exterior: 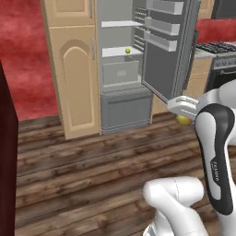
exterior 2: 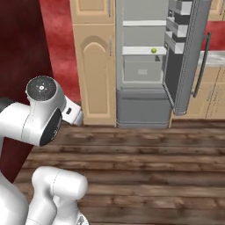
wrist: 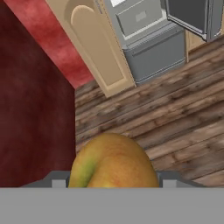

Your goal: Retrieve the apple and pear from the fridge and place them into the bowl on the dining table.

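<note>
The fridge (exterior: 124, 69) is the largest thing in sight: a tall grey unit standing on the wooden plank floor (exterior: 92, 170), right beside a tan wooden cabinet (exterior: 76, 69) with an arched door panel. Its upper door (exterior: 168, 50) hangs wide open toward the right, showing 3 white bins stacked on the door's inner face, and a long dark vertical handle runs down its outer edge in the right base view. Inside are white shelves, with a grey drawer (exterior: 120, 71) under the lower one; the grey bottom compartment below is closed. A stove (exterior: 221, 55) with dark burners sits past the open door, and a red wall stands behind the cabinet.

On the lower white shelf, near its front right corner and just above the drawer, rests a small round yellow-green fruit (exterior: 127, 50); I cannot tell whether it is the apple or the pear.

The gripper (wrist: 113, 181) has a second fruit (wrist: 113, 164) between its fingers, pressed close to the hand camera. This one is rounded, yellow-orange with a green streak on its left side. It shows as a small yellow bulge under the white hand in the left base view, held above the floor well away from the fridge.

No brand or label can be read on the fridge.
</note>
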